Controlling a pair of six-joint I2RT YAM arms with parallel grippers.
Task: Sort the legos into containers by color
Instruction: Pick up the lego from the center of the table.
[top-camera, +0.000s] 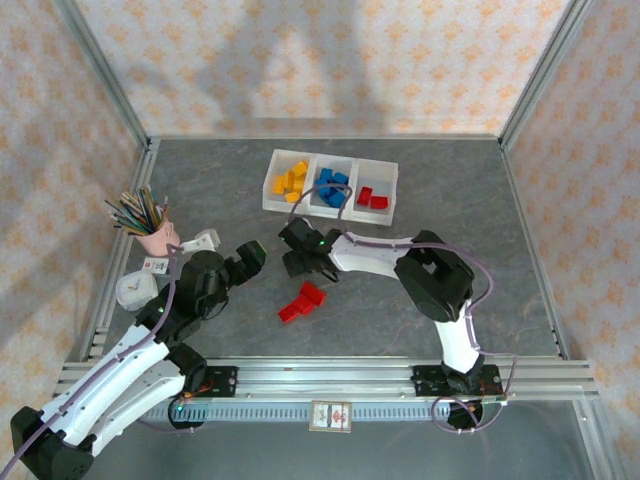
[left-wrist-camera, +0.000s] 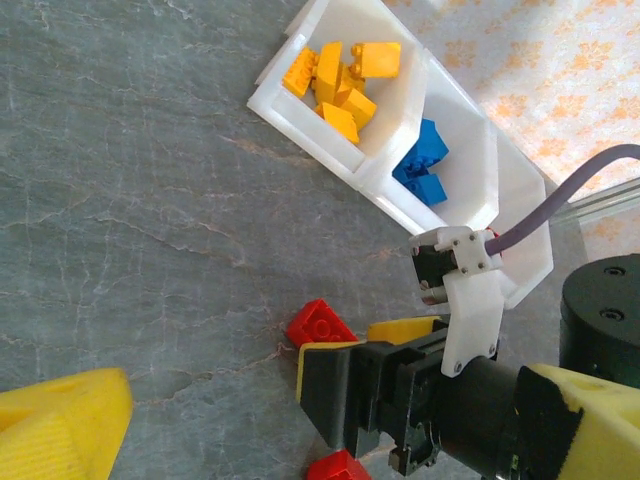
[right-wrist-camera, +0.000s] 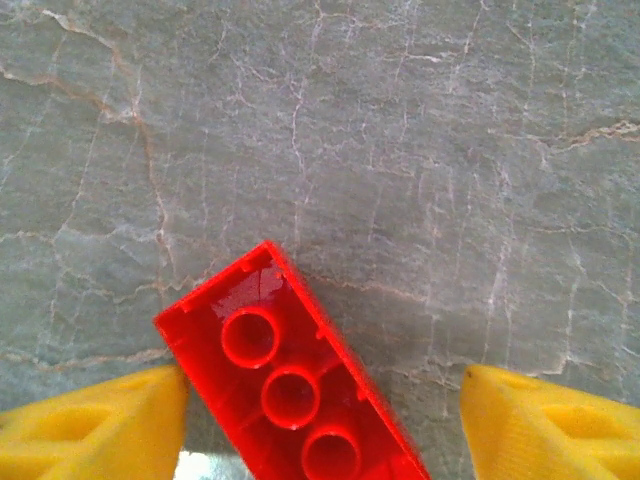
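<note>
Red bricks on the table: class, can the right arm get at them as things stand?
Probably yes. Its open fingers straddle one red brick lying on the table, with nothing in between.

A grey, marble-veined table (top-camera: 520, 290) stands inside walls (top-camera: 400, 60) papered in pale peach with a flower pattern, with metal posts (top-camera: 100, 68) running up the back corners. At the table's left edge a pink cup (top-camera: 155, 240) stands upright, holding a fan of coloured pencils (top-camera: 135, 211). Just right of the cup lies a small white piece (top-camera: 200, 241). Just in front of the cup is a white card (top-camera: 155, 266) with a red mark, and nearer still a rounded white object (top-camera: 134, 291). Ribbed metal rails (top-camera: 330, 377) cross the near edge, with a small red-marked label (top-camera: 331, 416) below them.
</note>
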